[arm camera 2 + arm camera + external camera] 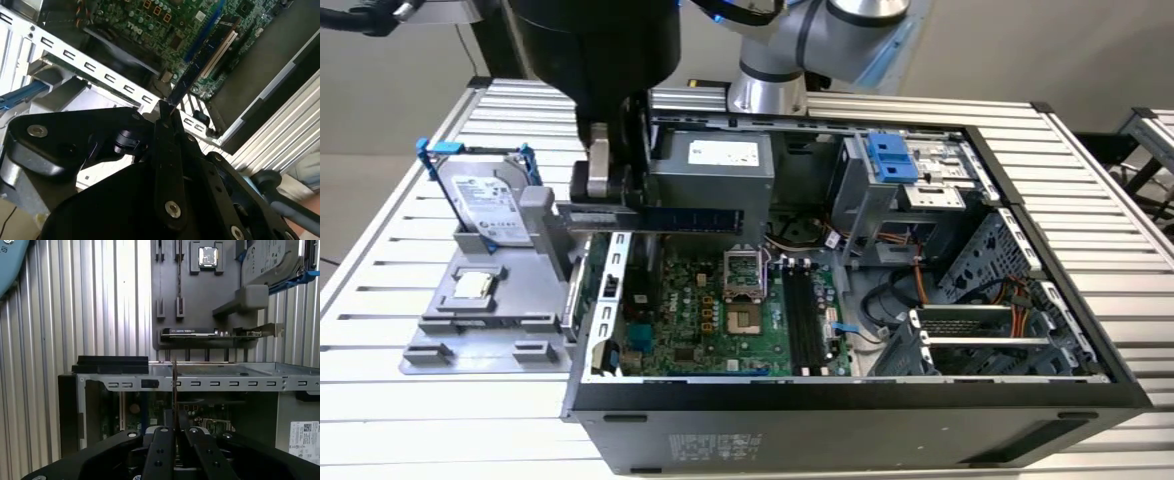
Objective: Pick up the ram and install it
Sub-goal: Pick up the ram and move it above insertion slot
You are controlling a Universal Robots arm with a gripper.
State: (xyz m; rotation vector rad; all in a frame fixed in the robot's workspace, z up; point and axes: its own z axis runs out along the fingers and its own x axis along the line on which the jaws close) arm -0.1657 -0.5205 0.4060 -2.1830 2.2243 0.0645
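Jaws of the tool [603, 200] clamp the long, thin, dark ram stick [680, 217] near its middle. The arm [767, 85] reaches down over the open black computer case [854, 415].

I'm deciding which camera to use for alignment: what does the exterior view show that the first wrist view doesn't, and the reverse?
Exterior view: the ram side-on, its length sticking out from the jaws above the open case, with the motherboard's memory slots visible inside. First wrist view: the ram edge-on, a thin line rising from between the jaws and crossing the case's metal rim. Both: the gripper shut on the ram, the hard drive and the grey fixture.
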